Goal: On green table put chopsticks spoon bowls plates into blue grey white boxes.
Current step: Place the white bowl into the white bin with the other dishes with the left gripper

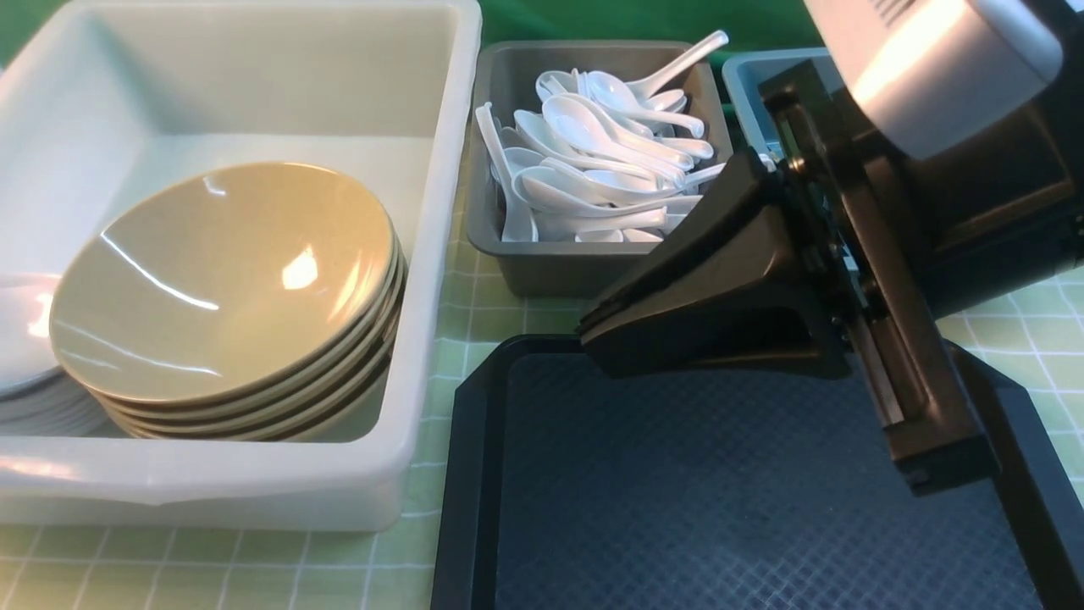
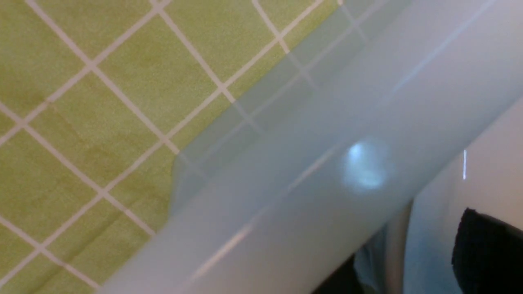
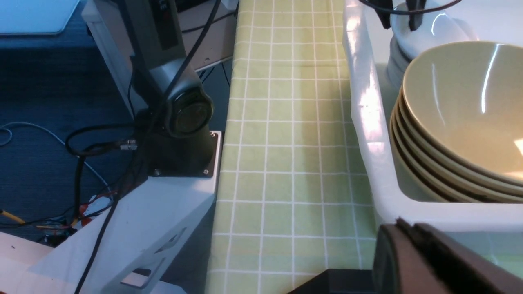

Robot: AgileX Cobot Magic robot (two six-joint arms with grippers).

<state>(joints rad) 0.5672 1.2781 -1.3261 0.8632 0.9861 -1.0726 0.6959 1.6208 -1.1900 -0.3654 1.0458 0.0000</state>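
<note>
On the green table [image 1: 491, 313] the large white box [image 1: 254, 483] holds a stack of tan bowls [image 1: 229, 280] and, beside it, white plates [image 1: 25, 356]. Several white spoons [image 1: 593, 161] fill the grey box [image 1: 584, 267]. The blue-grey box [image 1: 745, 76] stands behind my right gripper [image 1: 584, 326], which is shut and empty above the black tray. My left gripper [image 3: 398, 24] is out of the front view. It hangs over the plates [image 3: 433, 24] inside the white box [image 2: 327, 163], fingers [image 2: 486, 253] apart. The chopsticks are out of view.
A flat black tray [image 1: 720, 491] lies at the front, under the right gripper. In the right wrist view the left arm's base [image 3: 179, 118] stands at the table's edge, with cables on the floor beyond it.
</note>
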